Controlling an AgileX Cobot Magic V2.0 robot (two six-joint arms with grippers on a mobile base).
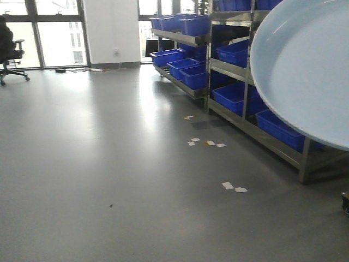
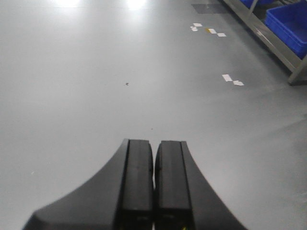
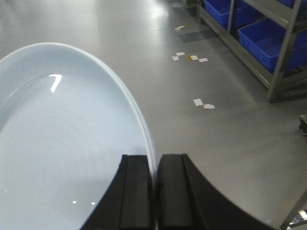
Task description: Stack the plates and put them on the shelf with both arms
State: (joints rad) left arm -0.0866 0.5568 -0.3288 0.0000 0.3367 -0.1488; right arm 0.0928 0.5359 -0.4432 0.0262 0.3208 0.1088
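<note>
While the right tool (image 3: pixel 155 160) is what matters here, quick note on the other one first: the left tool (image 2: pixel 154 148) sits at the bottom centre of its wrist view with both black fingers pressed together and nothing between them, just hanging over bare grey floor (image 2: pixel 72 96).

The right tool is pinching the rim of a plate (image 3: pixel 57 143). In the right wrist view the pale blue-white dish fills the whole left half of the frame, and its thin edge runs straight down into the slit between the two fingers at bottom centre. I can't tell whether it's one plate or two stacked, since only one rim shows.

From the front camera the same plate takes up the upper right corner, up in the air and tilted toward the camera so you look into its glossy base. It isn't resting on anything.

Behind it, along the right side, stands the metal shelf (image 1: pixel 229 68) with rows of blue bins (image 1: pixel 188 73) on its levels. A few bits of white tape (image 1: pixel 233 187) are stuck to the floor near the shelf's foot. An office chair (image 1: pixel 11 49) sits in the far upper left by the windows (image 1: pixel 54 33).
</note>
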